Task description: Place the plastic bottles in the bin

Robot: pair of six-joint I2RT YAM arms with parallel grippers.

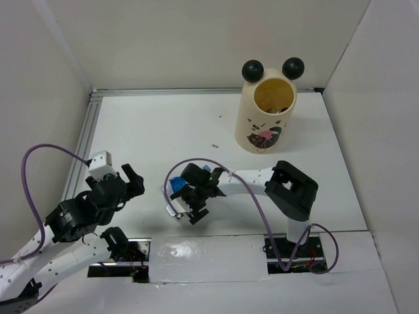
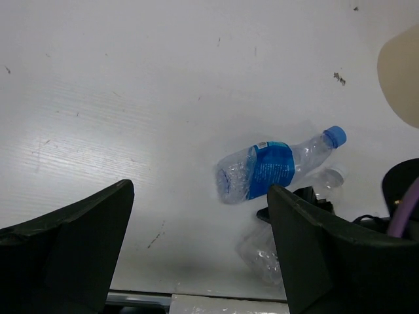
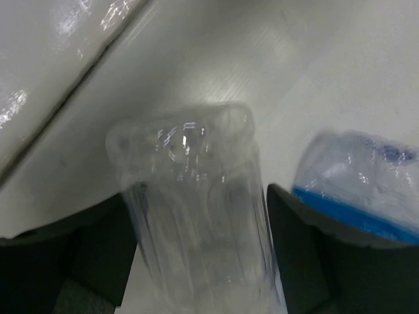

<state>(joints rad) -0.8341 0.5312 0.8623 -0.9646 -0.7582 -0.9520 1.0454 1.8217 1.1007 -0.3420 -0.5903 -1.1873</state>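
- Clear plastic fills the right wrist view: an unlabelled bottle [image 3: 196, 222], blurred, sits between the dark fingers [image 3: 98, 255] of the right gripper [image 3: 198, 196]. The fingers are set wide on either side of it, but whether they press on it cannot be told.
- Just right of it in that view is part of a blue-labelled bottle [image 3: 363, 190], cut off by the frame edge.
- Only the top view places this. The right arm [image 1: 288, 190] bends back to the left, with its gripper low over the near middle of the white table [image 1: 163, 124]. Both bottles are mostly covered there, and little more than a blue patch shows.
- The left wrist view gives the lie of them. The blue-labelled bottle is on its side with its blue cap toward the bin, and the unlabelled one, faint and crumpled, is just nearer.
- The left gripper [image 1: 131, 178] is at the near left, apart from both bottles. Its jaws are spread wide with nothing between them.
- At the far right stands the bin [image 1: 265, 114], upright and cream, with black ball ears and a yellow inside. It is well apart from both bottles, and the left wrist view catches only its cream edge.
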